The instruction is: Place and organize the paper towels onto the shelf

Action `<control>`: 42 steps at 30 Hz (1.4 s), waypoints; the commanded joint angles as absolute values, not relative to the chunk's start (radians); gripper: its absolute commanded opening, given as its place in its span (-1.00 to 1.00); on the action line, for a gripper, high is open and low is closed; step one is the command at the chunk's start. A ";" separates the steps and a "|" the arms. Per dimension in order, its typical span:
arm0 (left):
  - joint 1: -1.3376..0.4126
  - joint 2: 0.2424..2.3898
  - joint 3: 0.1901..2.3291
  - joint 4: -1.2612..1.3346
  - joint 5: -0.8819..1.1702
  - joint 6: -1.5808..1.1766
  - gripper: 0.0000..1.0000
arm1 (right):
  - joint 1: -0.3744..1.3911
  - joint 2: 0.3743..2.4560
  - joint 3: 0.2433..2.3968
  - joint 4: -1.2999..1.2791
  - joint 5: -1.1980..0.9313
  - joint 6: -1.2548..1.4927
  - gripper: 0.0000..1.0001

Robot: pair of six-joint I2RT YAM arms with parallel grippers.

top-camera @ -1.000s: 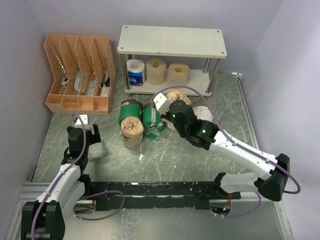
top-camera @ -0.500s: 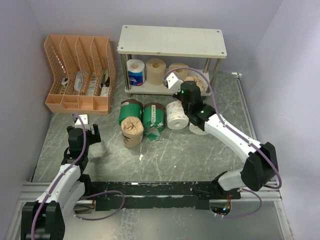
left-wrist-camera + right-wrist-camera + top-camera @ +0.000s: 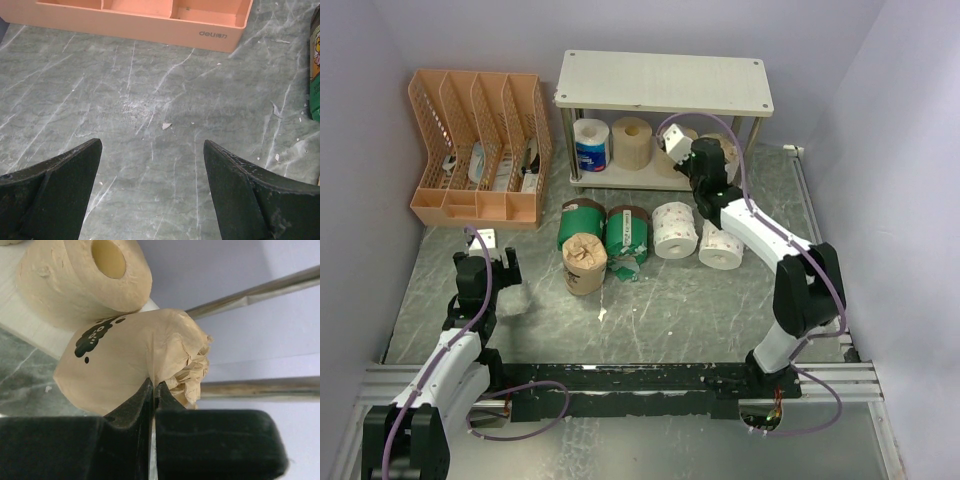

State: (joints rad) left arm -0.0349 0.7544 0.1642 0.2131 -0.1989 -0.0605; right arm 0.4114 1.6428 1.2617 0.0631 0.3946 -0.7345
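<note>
My right gripper (image 3: 706, 152) is shut on the wrapper of a brown-paper wrapped roll (image 3: 135, 365) and holds it at the right of the lower board of the shelf (image 3: 665, 82), beside a tan roll (image 3: 80, 280). On that board stand a blue-and-white roll (image 3: 591, 145) and two tan rolls (image 3: 632, 141). On the table lie two green wrapped rolls (image 3: 626, 235), a brown-paper roll (image 3: 585, 262) and two white patterned rolls (image 3: 674, 230). My left gripper (image 3: 152, 150) is open and empty over bare table at the near left.
An orange slotted file organizer (image 3: 480, 145) stands at the back left; its front edge shows in the left wrist view (image 3: 135, 22). Walls close in on the left, back and right. A black rail (image 3: 640, 385) runs along the near edge.
My right gripper carried the brown-paper roll from above the floor rolls back to the shelf's lower board. The two white rolls are now uncovered. The left arm has not moved.
</note>
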 commanded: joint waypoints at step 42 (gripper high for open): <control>0.051 0.809 0.184 0.235 -0.103 -0.057 0.88 | 0.609 1.229 0.966 -0.005 0.166 -0.332 0.63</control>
